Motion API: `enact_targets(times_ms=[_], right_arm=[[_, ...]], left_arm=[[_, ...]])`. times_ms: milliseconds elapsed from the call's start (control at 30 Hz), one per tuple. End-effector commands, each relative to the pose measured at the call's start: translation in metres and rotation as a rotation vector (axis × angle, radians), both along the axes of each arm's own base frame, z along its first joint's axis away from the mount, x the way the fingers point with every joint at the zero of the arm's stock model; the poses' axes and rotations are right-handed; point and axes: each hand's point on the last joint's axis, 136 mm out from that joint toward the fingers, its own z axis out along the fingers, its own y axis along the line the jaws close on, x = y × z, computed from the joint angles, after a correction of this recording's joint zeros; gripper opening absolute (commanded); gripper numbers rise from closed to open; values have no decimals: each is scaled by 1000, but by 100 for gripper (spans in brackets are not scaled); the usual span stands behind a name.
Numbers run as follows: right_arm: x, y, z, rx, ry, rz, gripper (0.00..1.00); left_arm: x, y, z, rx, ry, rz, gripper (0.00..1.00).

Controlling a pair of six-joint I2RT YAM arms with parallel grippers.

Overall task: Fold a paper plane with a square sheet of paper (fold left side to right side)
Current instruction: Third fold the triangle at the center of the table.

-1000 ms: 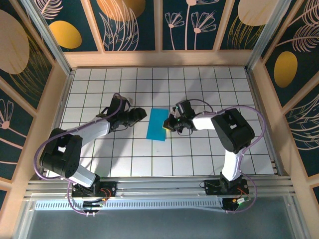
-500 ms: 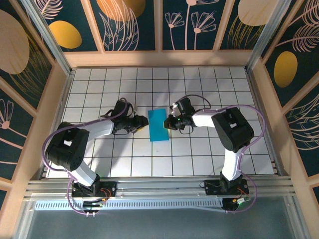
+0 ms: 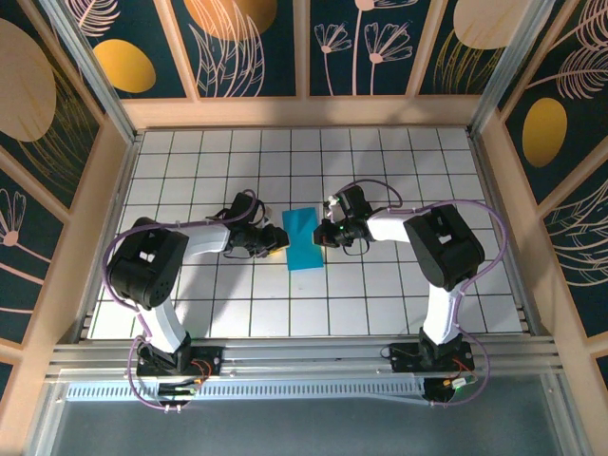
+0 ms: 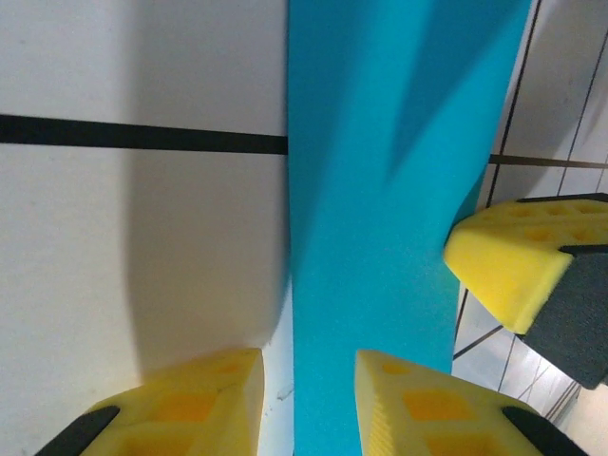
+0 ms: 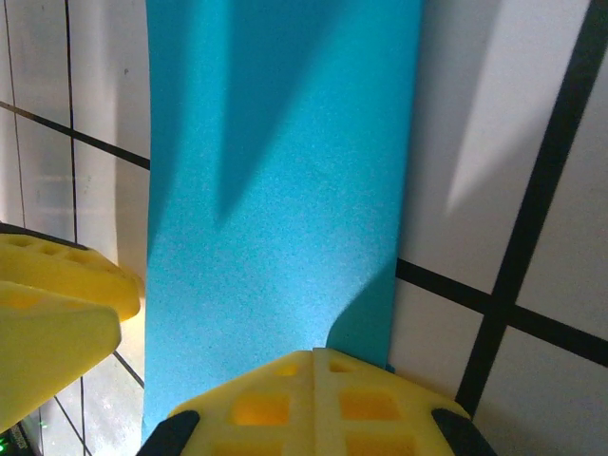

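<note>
Bright, even light; soft shadows over the square sheet of paper [image 5: 285, 190]

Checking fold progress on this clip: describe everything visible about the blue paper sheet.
The paper is plain bright cyan-blue, thin and matte, a narrow rectangle, apparently folded in half, lying flat on the white grid table. The left hand, open, straddles its left edge; the shut right hand meets its right edge.
</note>
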Motion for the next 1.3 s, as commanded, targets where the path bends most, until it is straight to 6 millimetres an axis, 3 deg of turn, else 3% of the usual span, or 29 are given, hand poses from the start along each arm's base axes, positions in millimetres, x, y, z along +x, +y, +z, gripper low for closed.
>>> enact_targets(times_ms=[0, 767, 1267], right_arm=[[-8, -18, -24, -97, 54, -24, 0], [-10, -17, -23, -95, 55, -22, 0], [-5, -15, -17, -89, 34, -26, 0]], left_arm=[[3, -7, 0, -7, -13, -28, 31], [6, -14, 0, -24, -24, -28, 25], [8, -11, 5, -10, -30, -6, 7]])
